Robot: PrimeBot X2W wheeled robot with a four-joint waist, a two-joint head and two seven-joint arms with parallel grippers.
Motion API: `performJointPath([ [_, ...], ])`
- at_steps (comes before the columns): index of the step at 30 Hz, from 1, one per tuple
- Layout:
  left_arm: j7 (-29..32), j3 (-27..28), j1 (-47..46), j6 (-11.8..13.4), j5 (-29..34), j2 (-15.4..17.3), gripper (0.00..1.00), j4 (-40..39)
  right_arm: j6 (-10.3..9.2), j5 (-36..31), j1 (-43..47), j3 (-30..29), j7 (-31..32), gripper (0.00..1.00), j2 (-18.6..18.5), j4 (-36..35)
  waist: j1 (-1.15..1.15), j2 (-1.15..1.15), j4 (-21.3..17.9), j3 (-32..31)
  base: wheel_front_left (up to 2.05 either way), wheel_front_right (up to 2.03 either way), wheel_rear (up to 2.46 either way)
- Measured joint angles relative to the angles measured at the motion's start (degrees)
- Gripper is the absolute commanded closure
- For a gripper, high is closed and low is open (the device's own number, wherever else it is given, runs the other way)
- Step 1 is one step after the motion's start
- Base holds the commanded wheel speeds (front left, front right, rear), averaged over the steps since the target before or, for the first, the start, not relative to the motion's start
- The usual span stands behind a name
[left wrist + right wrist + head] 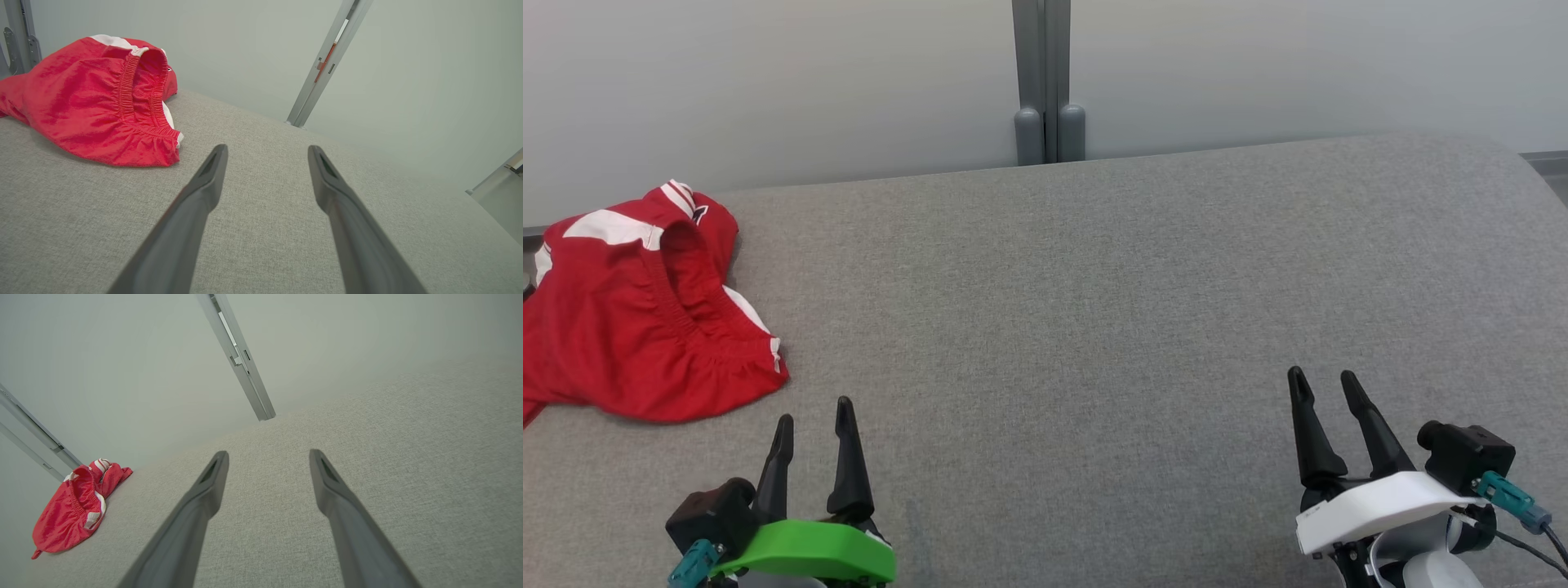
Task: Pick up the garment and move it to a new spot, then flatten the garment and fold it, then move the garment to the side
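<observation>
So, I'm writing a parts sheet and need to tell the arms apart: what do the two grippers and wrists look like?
Both have two long, dark, tapered fingers. The left gripper sits on a bright green cover, the right gripper on a white cover. Each carries a black camera block with a teal connector; a dark cable trails from the right one.

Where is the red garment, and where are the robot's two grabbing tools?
red garment (621, 327): head view, middle of the cloth.
left tool (814, 410): head view, midway between its fingertips.
right tool (1321, 374): head view, midway between its fingertips.
</observation>
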Motion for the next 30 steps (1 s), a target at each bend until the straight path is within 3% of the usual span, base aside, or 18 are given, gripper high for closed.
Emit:
performJointPath([
  [30, -3.60, -1.19, 1.01, 0.99, 11.47, 0.14, 0.00, 2.69, 0.01, -15.35, 0.16, 0.08, -3.58, 0.00, -0.13, 0.05, 0.00, 0.00, 0.25, 0.17, 0.00, 0.00, 0.00],
])
